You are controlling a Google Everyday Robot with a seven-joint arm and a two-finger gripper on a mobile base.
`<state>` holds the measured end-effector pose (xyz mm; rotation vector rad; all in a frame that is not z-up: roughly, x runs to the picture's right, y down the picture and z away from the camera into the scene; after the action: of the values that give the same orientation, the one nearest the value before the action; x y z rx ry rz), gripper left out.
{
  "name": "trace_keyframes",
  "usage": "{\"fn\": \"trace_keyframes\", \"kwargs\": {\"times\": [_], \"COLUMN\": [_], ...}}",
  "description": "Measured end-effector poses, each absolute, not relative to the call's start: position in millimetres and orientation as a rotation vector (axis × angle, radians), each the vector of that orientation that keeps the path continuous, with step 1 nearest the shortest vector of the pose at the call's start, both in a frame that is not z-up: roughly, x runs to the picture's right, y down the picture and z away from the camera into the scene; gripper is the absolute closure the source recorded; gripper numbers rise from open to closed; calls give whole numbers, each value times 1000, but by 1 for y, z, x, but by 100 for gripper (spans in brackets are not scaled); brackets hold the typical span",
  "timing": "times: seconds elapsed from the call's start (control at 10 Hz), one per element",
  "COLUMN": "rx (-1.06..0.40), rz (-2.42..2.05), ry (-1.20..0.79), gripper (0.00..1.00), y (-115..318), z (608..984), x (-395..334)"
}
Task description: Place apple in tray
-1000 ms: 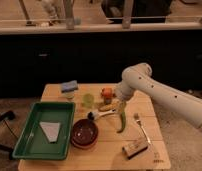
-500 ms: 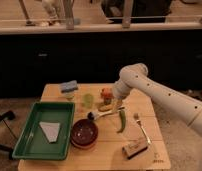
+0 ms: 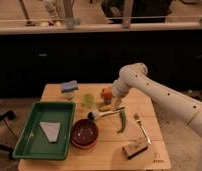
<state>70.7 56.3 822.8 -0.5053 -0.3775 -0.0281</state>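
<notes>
gripper (image 3: 111, 102) beside apple (image 3: 106, 93), hard to make out, tray (image 3: 25, 146) well apart

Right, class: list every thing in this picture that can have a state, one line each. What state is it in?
gripper: low over the table, at the apple
apple: outside the tray, beside the cup
tray: flat on the table, a pale sheet inside
bowl: upright, right of the tray
cup: upright
sponge: flat, at the far edge
fork: lying flat
</notes>
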Motion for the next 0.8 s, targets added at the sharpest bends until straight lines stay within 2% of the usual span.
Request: {"fn": "trace_keyframes", "kwargs": {"times": [0.8], "rx": [-502], "rz": [-24], "ry": [-352], "gripper": [20], "y": [33], "z": [841], "x": [71]}}
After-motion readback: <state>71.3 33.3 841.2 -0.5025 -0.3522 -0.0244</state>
